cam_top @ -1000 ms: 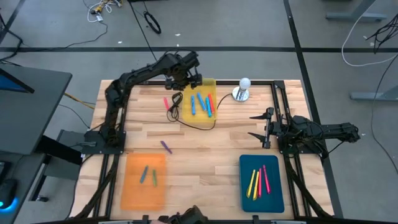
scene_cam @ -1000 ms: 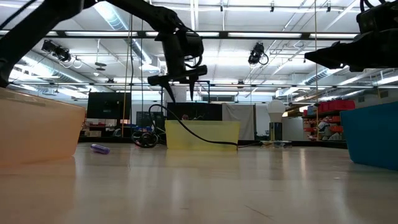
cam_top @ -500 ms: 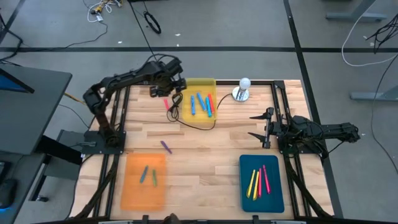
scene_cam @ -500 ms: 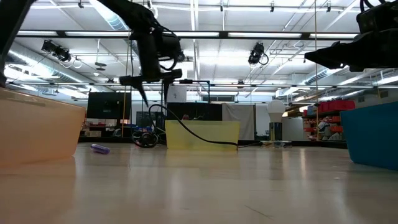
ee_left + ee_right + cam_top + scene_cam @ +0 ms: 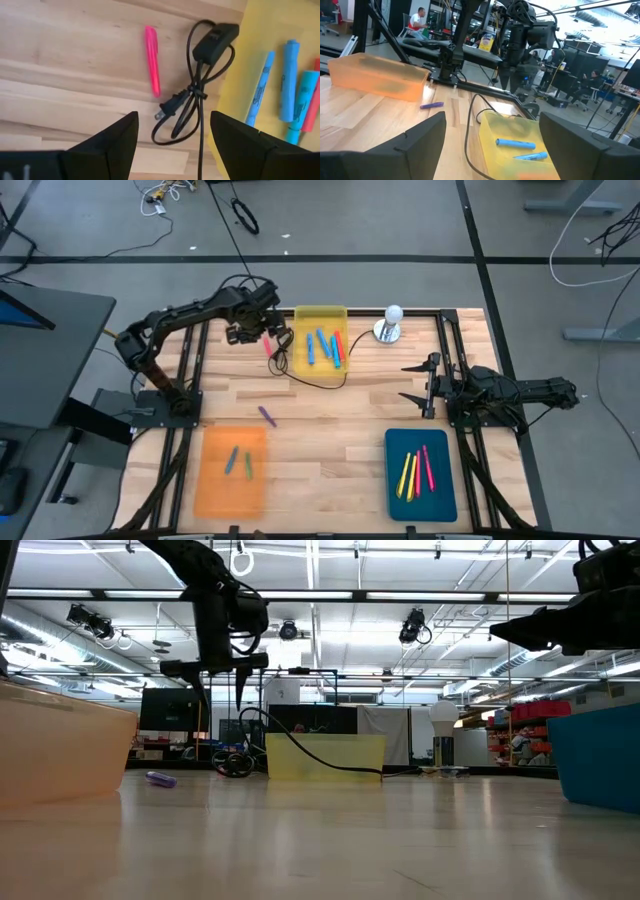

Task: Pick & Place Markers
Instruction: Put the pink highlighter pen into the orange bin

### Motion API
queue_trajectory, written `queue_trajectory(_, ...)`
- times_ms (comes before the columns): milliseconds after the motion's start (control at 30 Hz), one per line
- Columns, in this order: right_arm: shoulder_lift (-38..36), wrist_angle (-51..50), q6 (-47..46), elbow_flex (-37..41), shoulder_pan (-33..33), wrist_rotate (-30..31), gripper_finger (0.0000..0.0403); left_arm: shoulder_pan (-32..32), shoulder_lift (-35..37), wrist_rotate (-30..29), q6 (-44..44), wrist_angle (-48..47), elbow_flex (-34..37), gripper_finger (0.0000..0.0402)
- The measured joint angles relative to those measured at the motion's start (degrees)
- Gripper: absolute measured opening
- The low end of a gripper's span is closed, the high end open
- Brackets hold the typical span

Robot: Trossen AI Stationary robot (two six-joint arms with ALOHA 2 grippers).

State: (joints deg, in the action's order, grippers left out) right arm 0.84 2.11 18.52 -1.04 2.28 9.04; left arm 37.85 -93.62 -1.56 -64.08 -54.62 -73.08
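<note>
Left pincer (image 5: pixel 249 332) has swung off the yellow tray (image 5: pixel 303 315), open, empty, above the pink marker (image 5: pixel 152 60).

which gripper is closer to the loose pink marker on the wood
Left. The left gripper hovers open just beside the pink marker, by the yellow tray. The right gripper waits open, far across the table.

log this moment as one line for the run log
left gripper: open, above table by pink marker | right gripper: open, idle at right edge | purple marker: loose on table
</note>
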Motion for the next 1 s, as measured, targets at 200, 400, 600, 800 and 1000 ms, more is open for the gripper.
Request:
queue_trajectory(200, 0.0, 0.0, 0.0, 0.0, 0.0, 0.0, 0.0323, 1.2, -0.6, 0.3, 0.5, -0.1, 0.4, 0.0252)
queue_trajectory(400, 0.0, 0.0, 0.0, 0.0, 0.0, 0.0, 0.0323, 2.3, -4.4, 1.8, 0.7, -0.4, 0.4, 0.0252)
queue_trajectory(600, 0.0, 0.0, 0.0, 0.0, 0.0, 0.0, 0.0323, 2.5, -7.8, 2.4, 0.7, 0.1, 0.4, 0.0252)
queue_trajectory(800, 0.0, 0.0, 0.0, 0.0, 0.0, 0.0, 0.0323, 4.0, -10.6, 4.0, 0.9, 1.5, 0.4, 0.0252)
queue_trajectory(1000, 0.0, 0.0, 0.0, 0.0, 0.0, 0.0, 0.0323, 5.0, -13.6, 5.3, 1.7, 1.8, -0.4, 0.0252)
